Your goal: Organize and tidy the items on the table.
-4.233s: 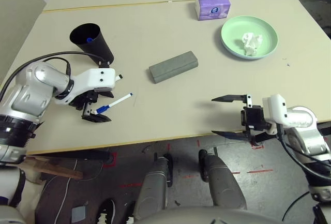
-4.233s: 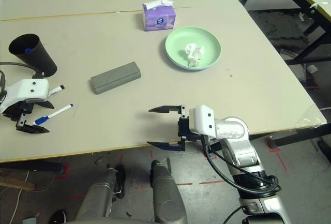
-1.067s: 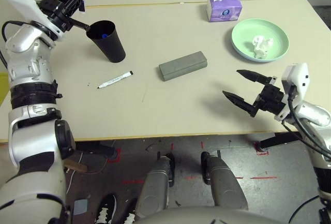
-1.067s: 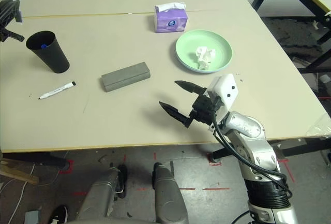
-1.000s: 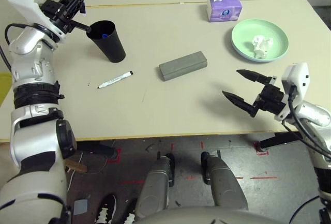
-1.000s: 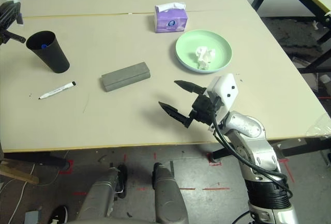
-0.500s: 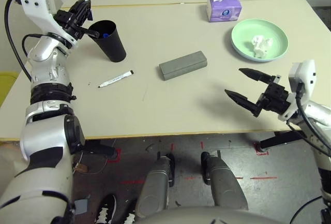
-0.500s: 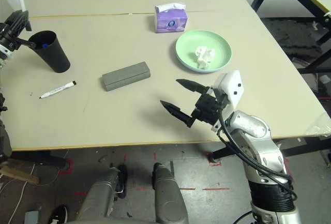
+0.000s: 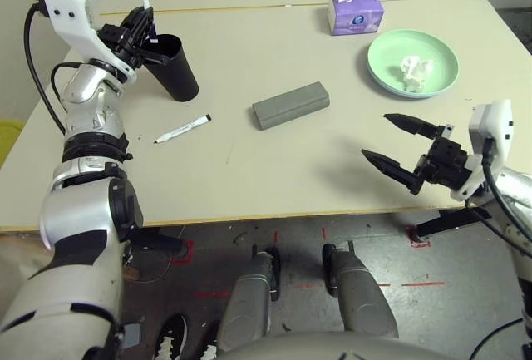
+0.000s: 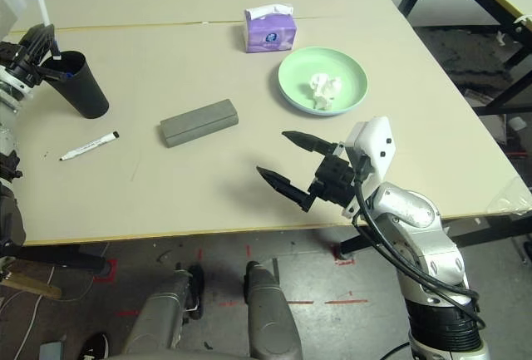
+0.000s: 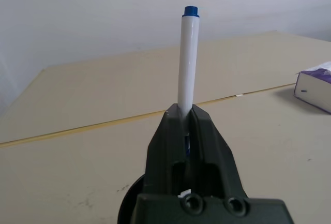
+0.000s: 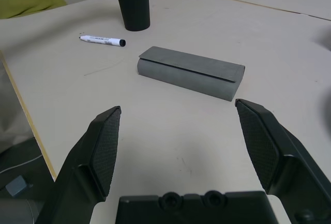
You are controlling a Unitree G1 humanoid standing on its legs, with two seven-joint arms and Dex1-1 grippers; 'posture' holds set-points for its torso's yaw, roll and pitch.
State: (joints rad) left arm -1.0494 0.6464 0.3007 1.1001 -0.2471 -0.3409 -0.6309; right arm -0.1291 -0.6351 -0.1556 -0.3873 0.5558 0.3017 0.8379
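My left gripper (image 9: 140, 27) is raised at the far left, just above the rim of a black cup (image 9: 176, 67). It is shut on a slim white marker with a blue cap (image 11: 186, 69), held upright with the cap at the bottom. A second white marker with a black cap (image 9: 183, 128) lies on the table (image 9: 249, 177) in front of the cup. The grey glasses case (image 9: 291, 105) rests near the middle. A pale-green plate (image 9: 432, 48) at the right holds a crumpled white tissue (image 9: 415, 71). My right gripper (image 9: 376, 135) hovers open near the front edge, empty, pointing at the case (image 12: 191, 72).
A purple tissue box (image 9: 355, 12) stands behind the plate. A small blue object (image 10: 71, 61) shows inside the cup. A thin seam (image 9: 249, 5) runs across the far side of the table. The table's front edge is close under my right gripper.
My left arm has lifted the blue-capped marker off the table and brought it upright to the cup's rim. The right gripper has hardly moved and stays open. The view has shifted slightly.
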